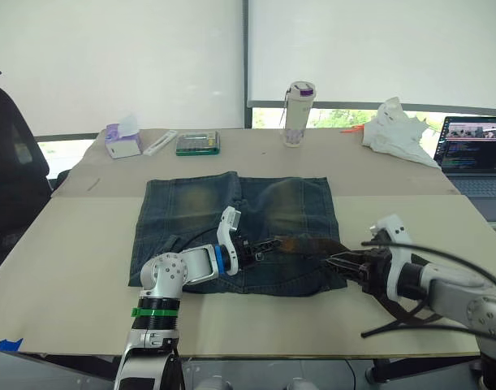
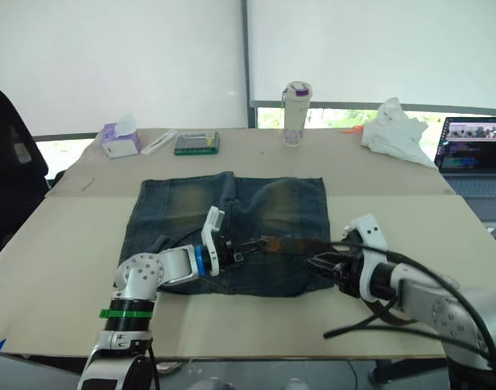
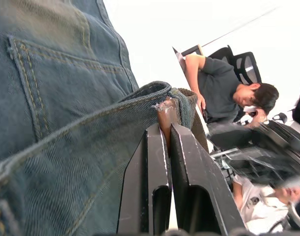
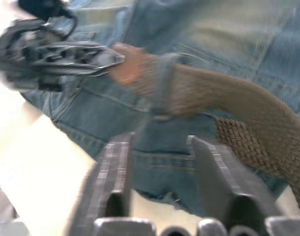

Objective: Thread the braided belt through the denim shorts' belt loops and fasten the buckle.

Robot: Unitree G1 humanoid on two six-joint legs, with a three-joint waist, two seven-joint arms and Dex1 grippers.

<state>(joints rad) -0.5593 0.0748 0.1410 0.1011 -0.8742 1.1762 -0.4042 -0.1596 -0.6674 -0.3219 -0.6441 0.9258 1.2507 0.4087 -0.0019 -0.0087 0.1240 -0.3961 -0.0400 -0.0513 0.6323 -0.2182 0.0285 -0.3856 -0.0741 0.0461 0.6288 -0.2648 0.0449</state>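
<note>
The denim shorts (image 1: pixel 231 219) lie flat in the middle of the table, waistband towards me. The braided belt (image 1: pixel 312 244) lies along the waistband on the right half. In the right wrist view the braided belt (image 4: pixel 238 105) passes under one of the belt loops (image 4: pixel 162 83). My left gripper (image 1: pixel 273 243) is shut on the belt's smooth brown tip (image 3: pixel 165 118) just past that loop. My right gripper (image 1: pixel 334 262) hovers open at the shorts' near right corner, close beside the belt, and its fingers (image 4: pixel 115 157) hold nothing. The buckle is out of view.
Along the table's far edge stand a tissue box (image 1: pixel 123 140), a green box (image 1: pixel 198 144), a bottle (image 1: pixel 299 112) and a crumpled white bag (image 1: pixel 398 130). A laptop (image 1: pixel 473 154) sits at the right, a black chair (image 1: pixel 12 162) at the left. A seated person (image 3: pixel 223 93) shows beyond the table.
</note>
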